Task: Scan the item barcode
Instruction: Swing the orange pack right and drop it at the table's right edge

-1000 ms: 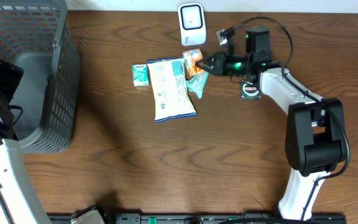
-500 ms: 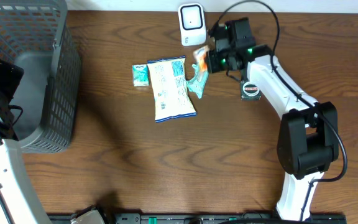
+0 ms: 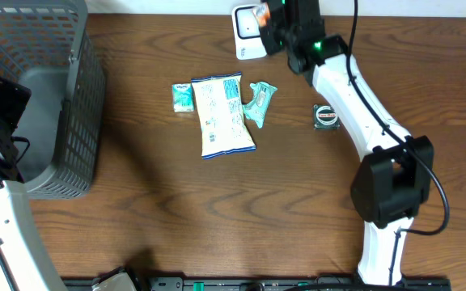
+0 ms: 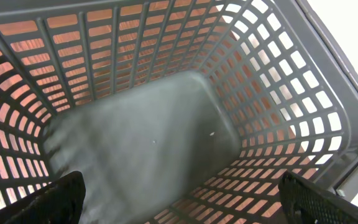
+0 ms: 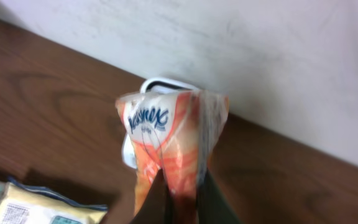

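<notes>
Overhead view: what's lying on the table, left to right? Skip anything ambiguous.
Grey basket → small green packet → white snack bag → teal wrapper → small square black item. Left out as overlapping: scanner, and the orange tissue pack in the right gripper.

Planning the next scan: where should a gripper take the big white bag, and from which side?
Probably its near end seam, from above: the bag lies flat, a green pack beside its left, a teal wrapper at its right; that end is free.
</notes>
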